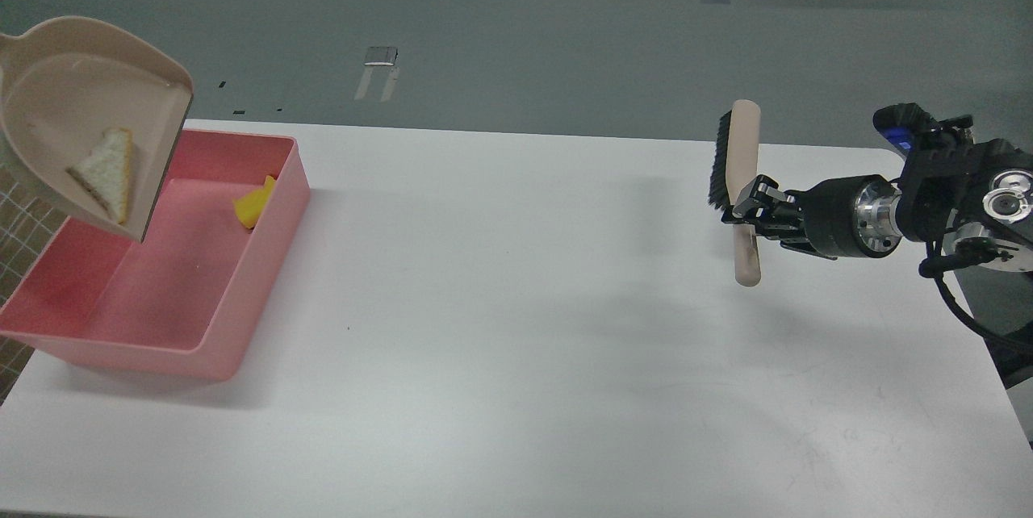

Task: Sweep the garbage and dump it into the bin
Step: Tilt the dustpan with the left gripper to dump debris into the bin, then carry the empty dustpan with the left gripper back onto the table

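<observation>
A beige dustpan (64, 90) hangs tilted above the left end of the pink bin (242, 284) at the table's left. A white triangular bread slice (106, 171) lies inside the pan near its lip. A yellow sponge piece (254, 203) rests inside the bin against its right wall. My left gripper is out of view past the left edge. My right gripper (746, 211) is shut on the handle of a beige brush (741, 171) with black bristles, held upright above the table's right side.
The white table (524, 340) stretches between the bin and the brush. Its right edge runs below my right arm (928, 203). Grey floor lies beyond the far edge.
</observation>
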You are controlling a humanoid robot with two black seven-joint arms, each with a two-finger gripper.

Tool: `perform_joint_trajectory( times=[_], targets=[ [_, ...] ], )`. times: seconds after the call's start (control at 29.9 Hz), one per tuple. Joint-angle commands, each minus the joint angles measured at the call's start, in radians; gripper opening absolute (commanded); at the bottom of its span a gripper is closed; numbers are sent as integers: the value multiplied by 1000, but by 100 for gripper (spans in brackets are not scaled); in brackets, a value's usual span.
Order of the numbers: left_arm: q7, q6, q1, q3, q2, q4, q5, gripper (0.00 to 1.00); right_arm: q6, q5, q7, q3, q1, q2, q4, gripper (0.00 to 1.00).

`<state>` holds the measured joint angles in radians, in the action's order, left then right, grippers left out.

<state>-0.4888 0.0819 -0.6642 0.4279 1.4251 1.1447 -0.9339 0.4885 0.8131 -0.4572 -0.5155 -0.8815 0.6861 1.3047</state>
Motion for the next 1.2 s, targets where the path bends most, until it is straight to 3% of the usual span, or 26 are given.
perform_joint_trajectory(
  times=[0.0,0.27,0.5,0.74,0.9,1.17],
  targets=[
    [0,25,0,-3,5,3,-51,0,0,0,0,0,0,0,-1,0],
    [0,78,0,-9,3,3,-114,0,0,-2,0,0,0,0,-1,0],
    [0,72,-12,11,-2,1,-89,0,0,-2,0,3,1,0,2,0],
    [0,-27,-25,14,-34,3,96,0,0,-2,-1,12,6,0,7,0],
    [0,-184,-81,12,-104,0,301,0,0,1,-1,38,19,3,7,0],
    [0,-185,-100,17,-258,0,359,0,0,1,-1,48,15,12,5,0]
  ],
)
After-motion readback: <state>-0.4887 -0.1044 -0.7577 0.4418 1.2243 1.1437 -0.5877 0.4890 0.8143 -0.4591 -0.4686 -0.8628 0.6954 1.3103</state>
